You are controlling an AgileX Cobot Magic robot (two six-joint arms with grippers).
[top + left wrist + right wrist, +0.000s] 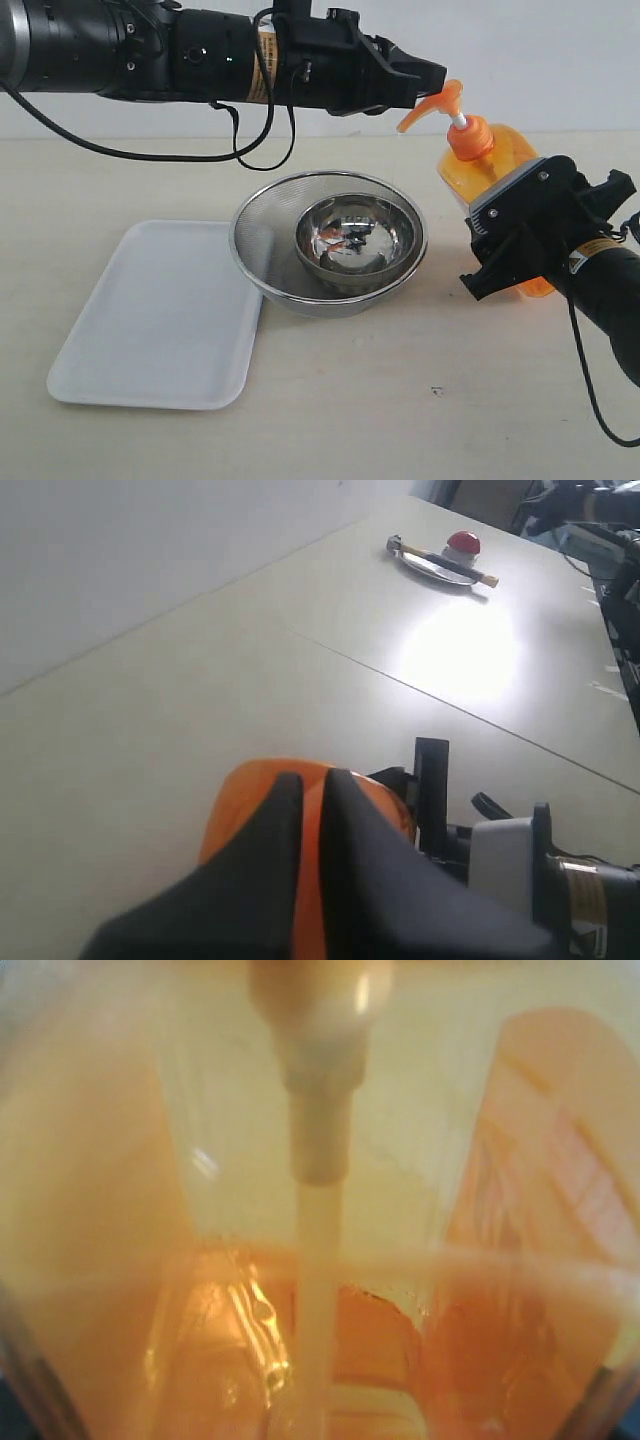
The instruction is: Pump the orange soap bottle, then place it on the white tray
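Observation:
The orange soap bottle [492, 160] stands tilted at the right, with my right gripper [512, 232] shut on its body. In the right wrist view the translucent bottle [150, 1210] fills the picture, its white inner tube [318, 1260] running down the middle, and the fingers hardly show. My left gripper [432, 80] reaches across from the left, shut, with its tips on top of the orange pump head [441, 104]. The left wrist view shows the two dark fingers [270, 830] close together over the pump head [240, 790]. The white tray [150, 320] lies at the left.
A round steel mesh strainer [262, 240] holding a smaller steel bowl [356, 240] sits between tray and bottle, touching the tray's right edge. A far plate [432, 568] bears a red thing and a tool.

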